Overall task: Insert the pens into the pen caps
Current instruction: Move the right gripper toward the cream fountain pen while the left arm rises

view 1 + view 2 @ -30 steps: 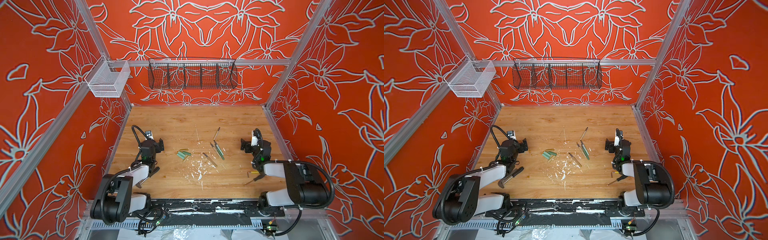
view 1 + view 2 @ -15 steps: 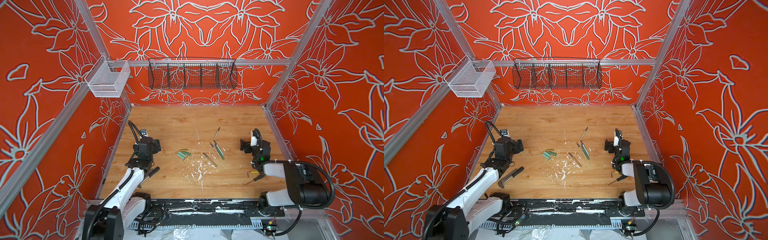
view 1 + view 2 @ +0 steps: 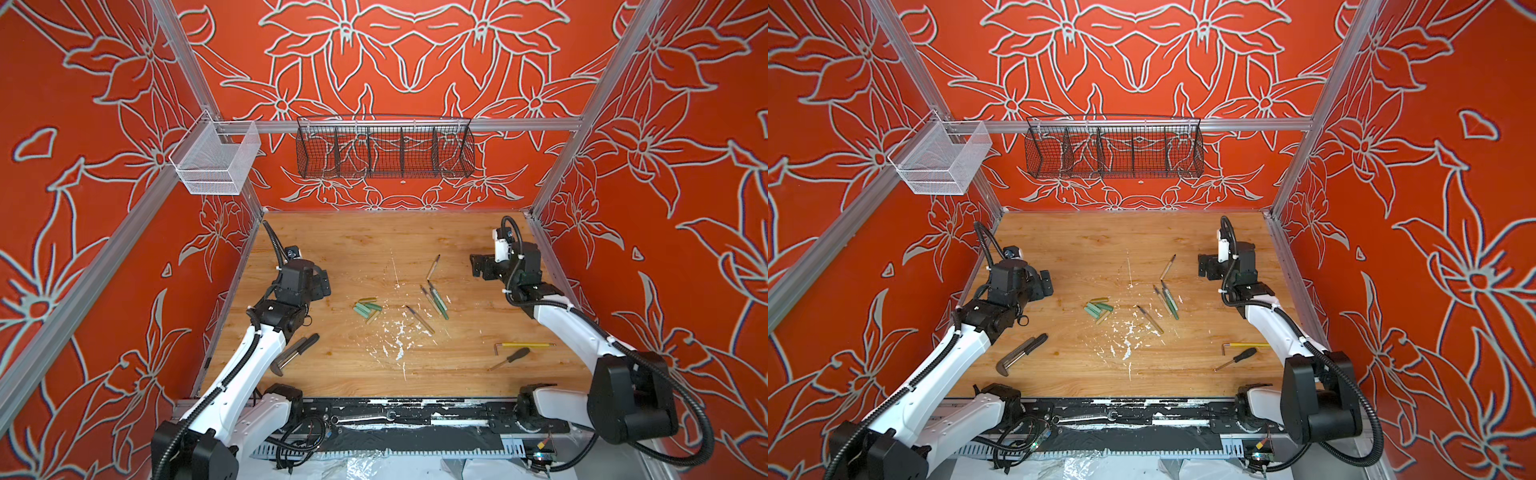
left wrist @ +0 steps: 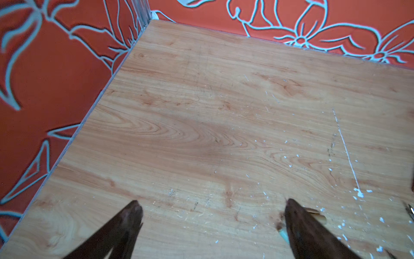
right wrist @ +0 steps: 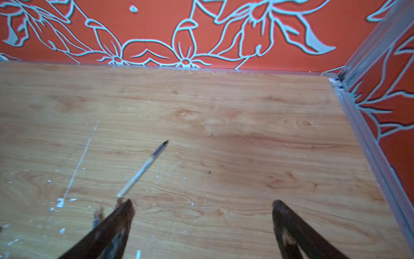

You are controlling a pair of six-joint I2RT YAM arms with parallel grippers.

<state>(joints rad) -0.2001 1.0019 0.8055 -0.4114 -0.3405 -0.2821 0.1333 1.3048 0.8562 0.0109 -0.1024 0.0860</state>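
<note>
Right wrist view, slim tan pen (image 5: pixel 143 170) on woodgrain table (image 5: pixel 246 112), tapered dark left fingers (image 4: pixel 121 224) and right fingers (image 5: pixel 112 231) splayed, empty

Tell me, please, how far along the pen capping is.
Done: nothing; the pen caps lie bunched together, apart from the bare-tipped pens. In hand: nothing; the left gripper and right gripper hang open and empty above the table. Left: every pen needs capping.
</note>
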